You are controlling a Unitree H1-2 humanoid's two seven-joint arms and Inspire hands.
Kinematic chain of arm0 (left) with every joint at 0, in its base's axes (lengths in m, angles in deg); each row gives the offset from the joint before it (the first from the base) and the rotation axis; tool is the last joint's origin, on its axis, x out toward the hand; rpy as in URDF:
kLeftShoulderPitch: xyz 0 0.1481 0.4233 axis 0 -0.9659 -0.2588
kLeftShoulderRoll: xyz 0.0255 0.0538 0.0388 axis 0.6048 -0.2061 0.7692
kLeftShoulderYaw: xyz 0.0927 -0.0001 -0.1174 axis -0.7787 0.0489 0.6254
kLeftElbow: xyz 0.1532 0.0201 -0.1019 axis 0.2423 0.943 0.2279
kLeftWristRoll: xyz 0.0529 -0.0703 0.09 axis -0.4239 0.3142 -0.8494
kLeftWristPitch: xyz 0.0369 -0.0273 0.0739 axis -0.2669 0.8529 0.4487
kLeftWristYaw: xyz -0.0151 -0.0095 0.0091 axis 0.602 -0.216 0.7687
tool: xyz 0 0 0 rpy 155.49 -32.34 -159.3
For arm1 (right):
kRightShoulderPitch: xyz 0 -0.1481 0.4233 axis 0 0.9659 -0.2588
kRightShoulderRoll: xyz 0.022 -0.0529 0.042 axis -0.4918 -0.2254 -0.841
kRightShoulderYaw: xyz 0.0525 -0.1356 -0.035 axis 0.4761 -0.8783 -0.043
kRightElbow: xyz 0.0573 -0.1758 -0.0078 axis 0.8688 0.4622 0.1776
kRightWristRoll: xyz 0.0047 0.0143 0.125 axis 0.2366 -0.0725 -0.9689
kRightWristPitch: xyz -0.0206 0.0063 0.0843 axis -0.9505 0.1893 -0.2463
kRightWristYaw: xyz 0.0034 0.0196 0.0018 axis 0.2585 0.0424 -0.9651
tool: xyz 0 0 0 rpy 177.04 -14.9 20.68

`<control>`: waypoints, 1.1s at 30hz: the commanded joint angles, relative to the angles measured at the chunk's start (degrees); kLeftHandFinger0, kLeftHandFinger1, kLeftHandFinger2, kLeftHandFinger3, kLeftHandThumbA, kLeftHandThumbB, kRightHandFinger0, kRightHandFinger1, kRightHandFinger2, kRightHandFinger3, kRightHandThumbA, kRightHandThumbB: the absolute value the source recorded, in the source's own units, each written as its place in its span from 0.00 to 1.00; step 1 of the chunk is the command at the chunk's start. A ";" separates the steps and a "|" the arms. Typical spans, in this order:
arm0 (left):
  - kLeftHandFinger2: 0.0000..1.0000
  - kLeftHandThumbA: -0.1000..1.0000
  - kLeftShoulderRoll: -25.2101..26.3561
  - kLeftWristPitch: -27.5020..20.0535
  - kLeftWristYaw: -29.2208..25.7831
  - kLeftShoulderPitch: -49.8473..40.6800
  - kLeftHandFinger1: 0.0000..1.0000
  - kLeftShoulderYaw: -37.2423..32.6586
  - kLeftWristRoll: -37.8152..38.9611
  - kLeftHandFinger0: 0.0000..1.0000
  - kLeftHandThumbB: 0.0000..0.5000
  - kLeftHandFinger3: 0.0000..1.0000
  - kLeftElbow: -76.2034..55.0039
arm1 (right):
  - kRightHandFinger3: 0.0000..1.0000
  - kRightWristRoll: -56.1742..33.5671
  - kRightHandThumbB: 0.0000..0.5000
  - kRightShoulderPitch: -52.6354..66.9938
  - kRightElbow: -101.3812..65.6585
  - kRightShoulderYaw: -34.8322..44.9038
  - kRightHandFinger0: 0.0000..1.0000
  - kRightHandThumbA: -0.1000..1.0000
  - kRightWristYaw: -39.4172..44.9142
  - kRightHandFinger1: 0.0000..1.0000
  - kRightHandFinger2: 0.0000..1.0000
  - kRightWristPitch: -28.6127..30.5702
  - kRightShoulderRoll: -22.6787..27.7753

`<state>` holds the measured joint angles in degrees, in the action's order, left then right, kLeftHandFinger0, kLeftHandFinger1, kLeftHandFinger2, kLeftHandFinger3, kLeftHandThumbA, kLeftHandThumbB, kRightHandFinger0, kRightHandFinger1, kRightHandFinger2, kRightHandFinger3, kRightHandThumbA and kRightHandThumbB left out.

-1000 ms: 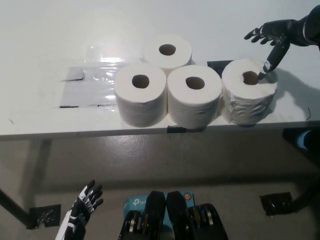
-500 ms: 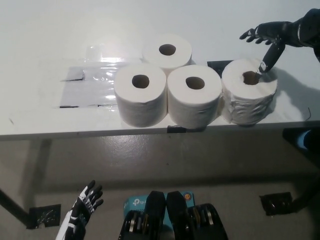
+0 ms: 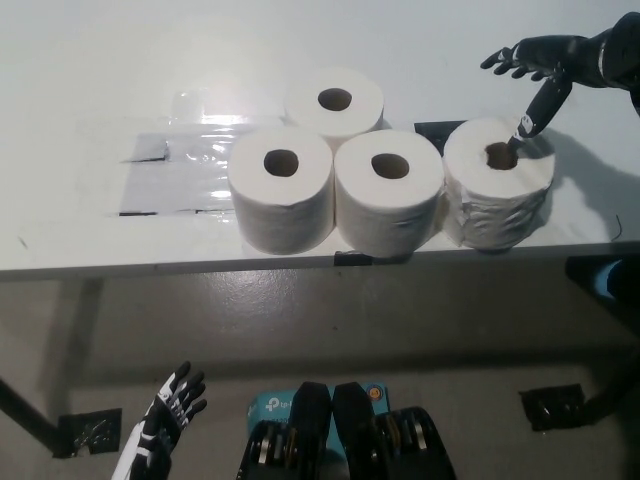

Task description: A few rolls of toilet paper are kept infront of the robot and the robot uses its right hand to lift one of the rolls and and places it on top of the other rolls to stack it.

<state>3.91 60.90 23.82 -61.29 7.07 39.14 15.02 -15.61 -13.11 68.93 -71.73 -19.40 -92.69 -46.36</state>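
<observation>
**Right hand hovering over the end roll, nothing gripped yet**

Nearest the camera, the white left hand (image 3: 170,405) rests low at the lower left, below the table edge, fingers spread and empty.

On the table (image 3: 80,240), four toilet rolls stand upright: two side by side at the front, one behind them, and the wrinkled end roll (image 3: 497,195) at the right, touching its neighbour.

Over the last second the right hand (image 3: 535,75) has stayed almost still over that end roll; one finger reaches to the core hole. The roll has not moved, so the pick seems not yet made.

The black hand hovers above and behind the roll, fingers splayed, holding nothing.
</observation>
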 commanded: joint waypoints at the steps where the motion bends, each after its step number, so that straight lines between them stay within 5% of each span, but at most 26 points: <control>1: 1.00 1.00 0.52 -0.46 -0.07 -0.48 1.00 -0.18 -0.24 1.00 0.45 1.00 -1.81 | 1.00 0.79 0.56 -3.91 -1.43 1.16 1.00 1.00 -1.79 1.00 1.00 2.01 0.28; 11: 1.00 1.00 0.27 -0.12 -0.01 -0.41 1.00 -0.16 0.29 1.00 0.47 1.00 -1.77 | 1.00 0.54 0.51 -3.64 0.09 1.79 1.00 1.00 -1.60 1.00 1.00 2.49 -0.70; 18: 1.00 1.00 0.20 -0.42 -0.06 -0.64 1.00 -0.12 0.26 1.00 0.46 1.00 -1.77 | 1.00 2.37 0.63 -3.29 0.98 1.40 1.00 1.00 -3.62 1.00 1.00 -0.22 -2.20; 33: 1.00 1.00 0.31 -0.83 -0.24 -0.69 1.00 -0.16 -0.46 1.00 0.48 1.00 -2.05 | 1.00 2.36 0.55 -3.51 4.19 1.96 1.00 1.00 -4.28 1.00 1.00 2.48 -2.99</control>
<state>3.90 60.93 23.82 -61.60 7.07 38.98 14.86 -13.09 -13.10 72.31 -71.09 -21.75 -91.71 -50.09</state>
